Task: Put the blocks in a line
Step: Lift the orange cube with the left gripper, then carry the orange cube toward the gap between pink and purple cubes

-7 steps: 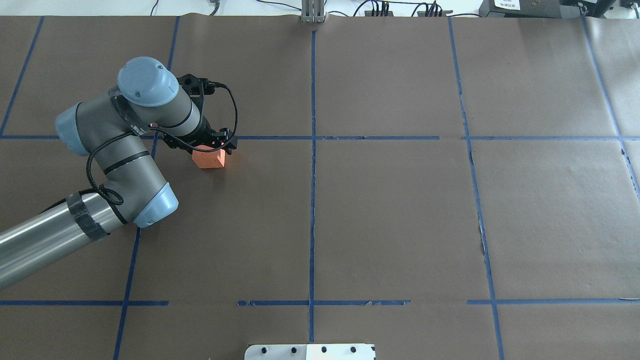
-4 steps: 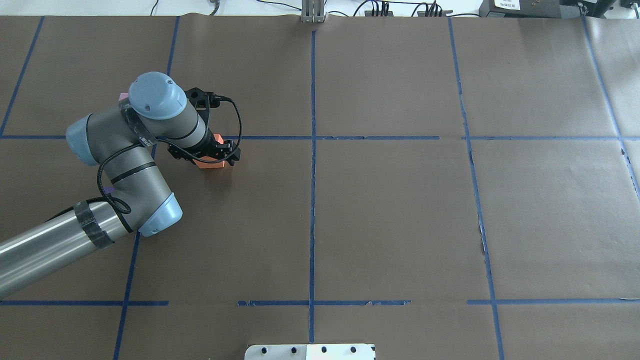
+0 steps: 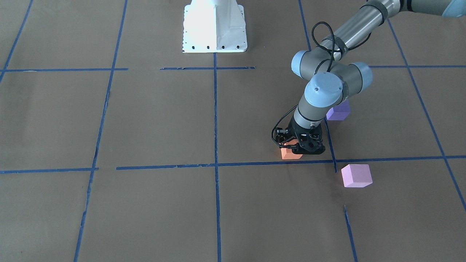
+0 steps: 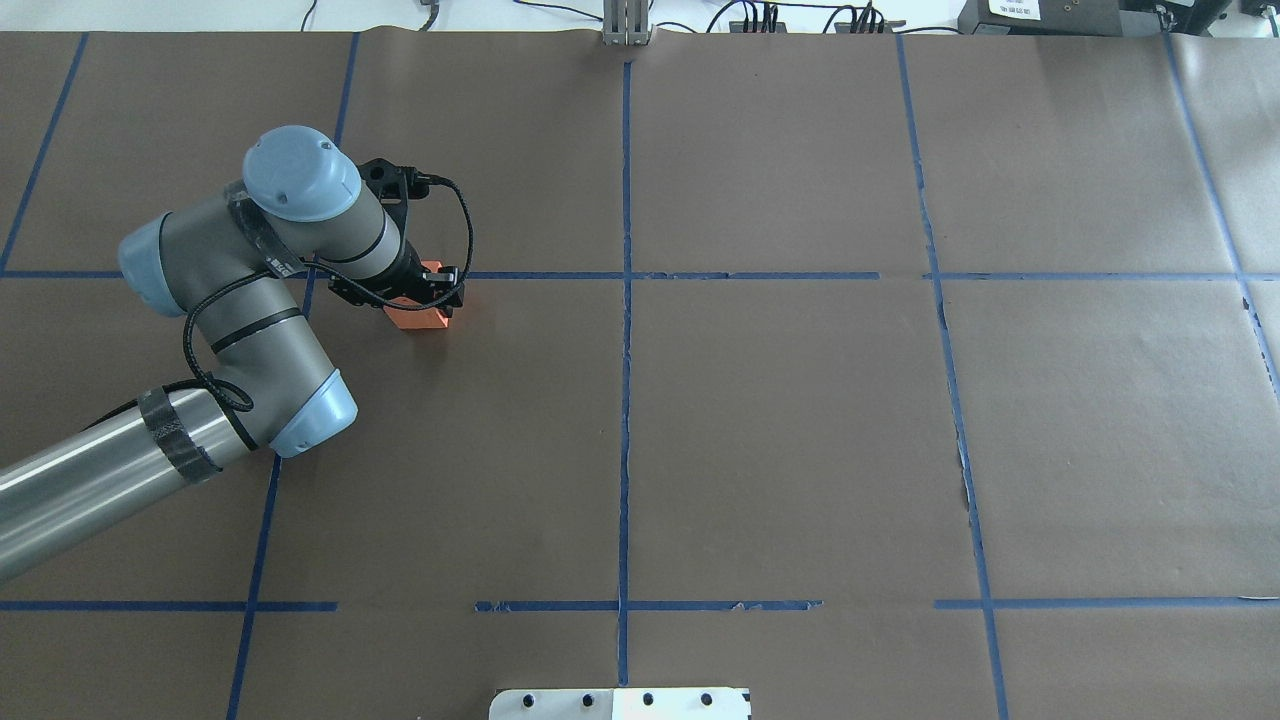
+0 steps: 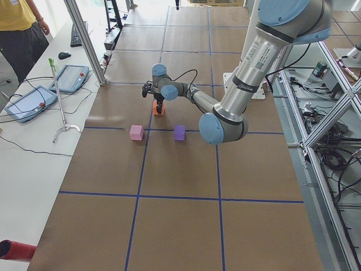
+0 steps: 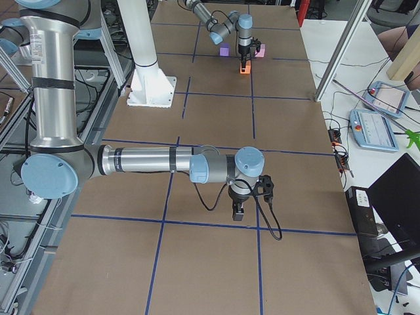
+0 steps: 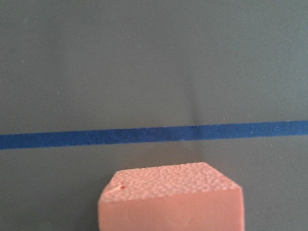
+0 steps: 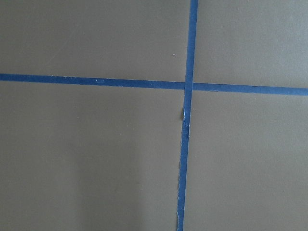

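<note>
The left gripper [image 3: 294,147] clamps its jaws on the orange block [image 3: 289,155] by the counter's [image 3: 145,120] tape line [image 3: 255,163]; whether the right gripper [image 6: 237,211] is wide or narrow, I cannot tell.

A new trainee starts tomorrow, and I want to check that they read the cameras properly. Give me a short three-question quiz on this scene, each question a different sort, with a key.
1. True or false: the pink block and the purple block lie apart.
2. Which block is the left tool at? A the pink block; B the orange block; C the purple block.
3. Fill in: the tape lines are ___ in colour.
Key: 1 true; 2 B; 3 blue.
</note>
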